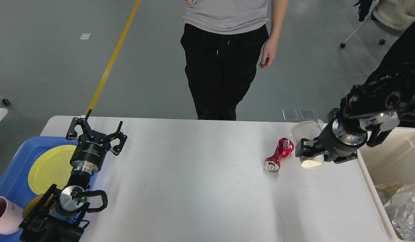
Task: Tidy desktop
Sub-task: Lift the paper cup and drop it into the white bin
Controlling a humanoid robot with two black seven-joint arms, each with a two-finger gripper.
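Desktop (pixel 200 188) fills the lower view, big white slab with rounded corners, mostly bare in the middle. Stiff, heavy, fixed; nothing to grab on it, judging by looks, the job is picking the loose bits off its smooth matte top, which likely lets light stuff slide. Blue tray (pixel 12 168) overlaps the left edge, holding a yellow plate (pixel 46 168); a pink cup (pixel 2 215) sits at its near corner. Cream bin (pixel 395 161) sits just beside the right edge, clear plastic wrap (pixel 405 208) inside. Right gripper (pixel 310 155) hangs above the far right of the desktop, fingers clamped on a white paper cup (pixel 306 134), lifted and tipped, mouth facing away. Cup looks light and thin-walled, easy to crush, so a soft pinch at the wall makes sense. Left gripper (pixel 95 131) hovers over the left end near the tray, fingers spread apart, empty. Crushed red can (pixel 279 154) lies on the desktop just left of the cup; light, dented, best taken across its narrow waist. Person in black trousers (pixel 221 74) stands behind the far edge.
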